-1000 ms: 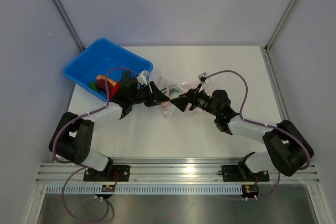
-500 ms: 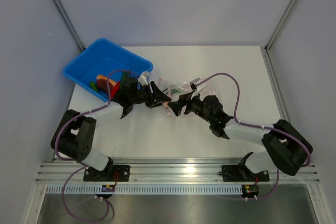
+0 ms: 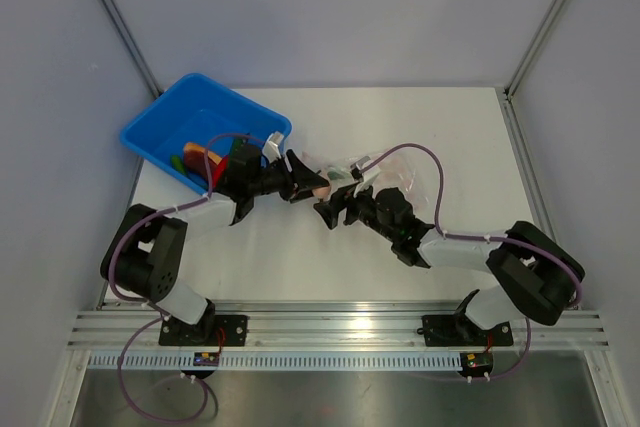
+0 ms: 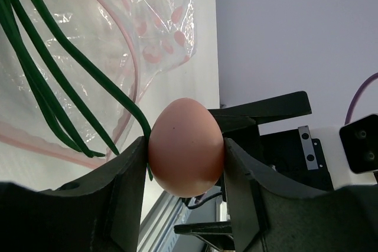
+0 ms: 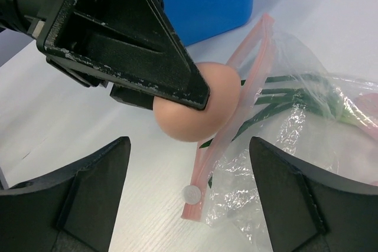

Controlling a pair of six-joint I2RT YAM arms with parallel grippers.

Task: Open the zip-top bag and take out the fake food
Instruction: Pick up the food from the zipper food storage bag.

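The zip-top bag (image 3: 392, 173) lies crumpled at mid-table, and its pink zip strip (image 5: 227, 146) hangs open. My left gripper (image 4: 185, 160) is shut on a pinkish egg (image 4: 186, 149), a piece of the fake food, just outside the bag's mouth. The egg (image 5: 201, 107) also shows in the right wrist view, pinched by the left fingers (image 5: 147, 45). A green vegetable (image 5: 283, 95) with long thin leaves (image 4: 47, 75) is still inside the bag. My right gripper (image 5: 189, 166) stands wide open over the zip corner, holding nothing, close in front of the left gripper (image 3: 305, 182).
A blue bin (image 3: 160, 132) sits at the back left with several toy foods (image 3: 195, 159) in it, and its wall (image 5: 207, 4) stands just behind the left gripper. The right gripper (image 3: 335, 209) is nearly touching the left one. Frame posts stand at the back corners.
My right arm has swung left toward the left gripper and the bag's zip end, its jaws a little wider. The left gripper has kept the egg and edged slightly right.
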